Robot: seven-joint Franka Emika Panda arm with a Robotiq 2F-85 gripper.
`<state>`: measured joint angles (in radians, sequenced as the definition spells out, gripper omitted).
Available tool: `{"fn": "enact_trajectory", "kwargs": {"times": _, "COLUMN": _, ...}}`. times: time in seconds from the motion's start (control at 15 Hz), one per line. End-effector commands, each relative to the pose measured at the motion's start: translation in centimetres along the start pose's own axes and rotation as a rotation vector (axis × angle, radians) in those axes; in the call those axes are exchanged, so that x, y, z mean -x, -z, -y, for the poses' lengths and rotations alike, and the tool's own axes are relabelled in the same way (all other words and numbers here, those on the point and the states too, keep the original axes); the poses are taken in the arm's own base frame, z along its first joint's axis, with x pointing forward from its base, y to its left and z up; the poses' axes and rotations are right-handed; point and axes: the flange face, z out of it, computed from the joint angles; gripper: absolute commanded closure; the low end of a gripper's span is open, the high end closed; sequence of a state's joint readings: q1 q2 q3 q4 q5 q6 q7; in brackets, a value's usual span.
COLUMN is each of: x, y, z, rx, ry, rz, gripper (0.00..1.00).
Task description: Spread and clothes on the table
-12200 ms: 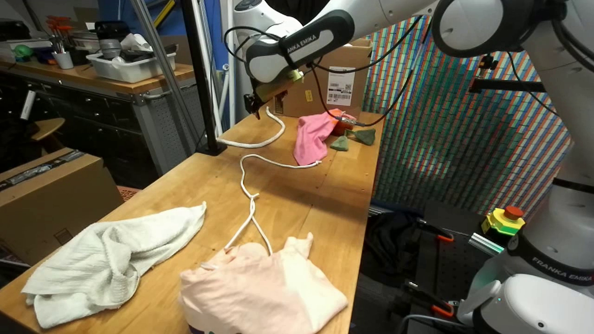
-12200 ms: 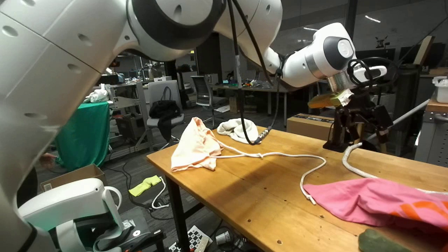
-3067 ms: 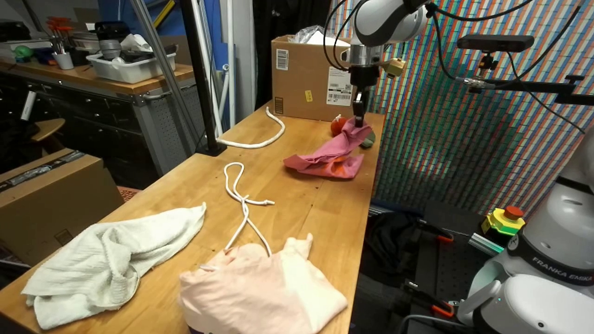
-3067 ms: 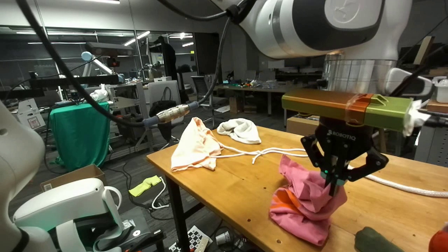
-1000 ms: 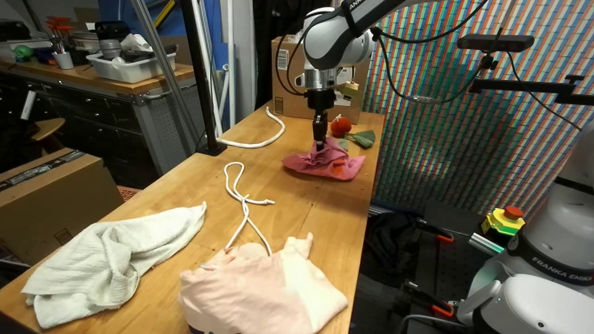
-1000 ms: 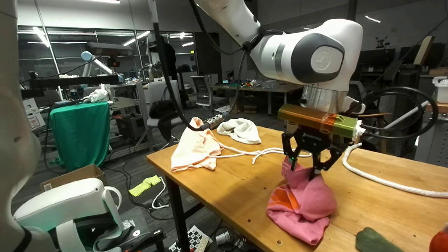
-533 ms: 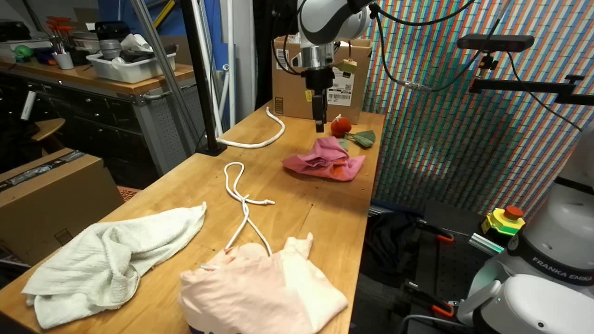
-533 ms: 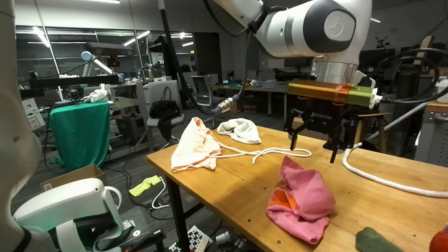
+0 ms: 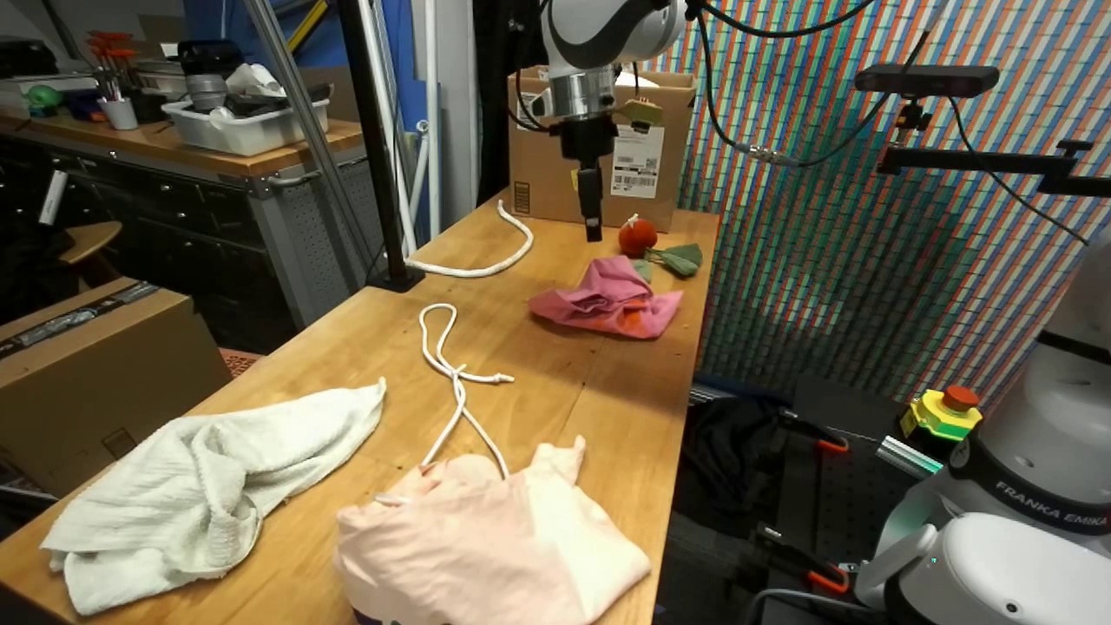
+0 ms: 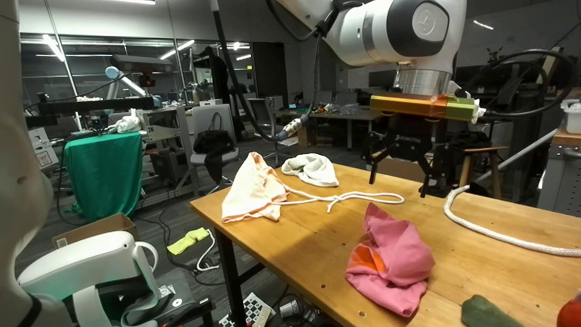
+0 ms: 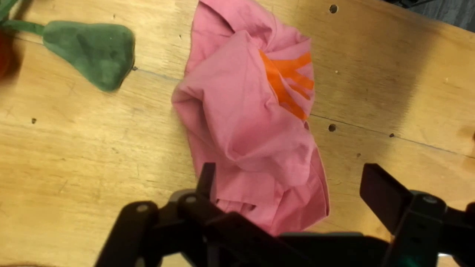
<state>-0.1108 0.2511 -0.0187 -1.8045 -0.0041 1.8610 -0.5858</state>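
Observation:
The bright pink garment [image 9: 608,299] lies crumpled on the wooden table [image 9: 538,412], its orange print partly folded under. In the wrist view, the pink garment [image 11: 252,104] has a raised fold in its middle and a loose flap towards my fingers. My gripper [image 10: 398,188] hangs above the table behind the garment, wide open and holding nothing. One fingertip [image 11: 207,178] overlaps the cloth's edge in the wrist view. The peach-pink garment [image 9: 486,538] and the mint-white garment [image 9: 217,486] are bunched at the table's other end, both showing folds.
A thin white cord [image 10: 336,198] runs from the peach garment. A thicker white rope [image 9: 469,273] lies near a black post [image 9: 373,139]. Beside the pink garment are a red ball [image 9: 638,236] and green leaf shapes [image 11: 92,55]. A cardboard box [image 9: 538,165] stands behind.
Earlier the gripper was shut on the pink garment and shifted it off the red ball. Within the last second it has opened, let go and risen clear. The thin cord's end has also moved.

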Motion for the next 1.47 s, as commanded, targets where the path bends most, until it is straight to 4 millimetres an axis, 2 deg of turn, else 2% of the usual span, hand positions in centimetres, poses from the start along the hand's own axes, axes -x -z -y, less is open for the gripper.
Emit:
{"fn": "enact_trajectory", "kwargs": {"times": 0.0, "x": -0.9, "y": 0.8, "z": 1.6, "rx": 0.003, "ry": 0.070, "rz": -0.053, "gripper": 0.00}}
{"fn": "enact_trajectory", "kwargs": {"times": 0.27, "x": -2.8, "y": 1.0, "z": 3.4, "rx": -0.008, "ry": 0.079, "rz": -0.120, "gripper": 0.00}}
{"fn": "enact_trajectory", "kwargs": {"times": 0.6, "x": -5.9, "y": 0.0, "z": 6.9, "rx": 0.030, "ry": 0.115, "rz": -0.205, "gripper": 0.00}}
{"fn": "enact_trajectory", "kwargs": {"times": 1.07, "x": -9.9, "y": -3.5, "z": 14.3, "rx": 0.098, "ry": 0.131, "rz": -0.281, "gripper": 0.00}}
{"fn": "enact_trajectory", "kwargs": {"times": 1.4, "x": -11.3, "y": -6.4, "z": 17.7, "rx": 0.113, "ry": 0.097, "rz": -0.296, "gripper": 0.00}}
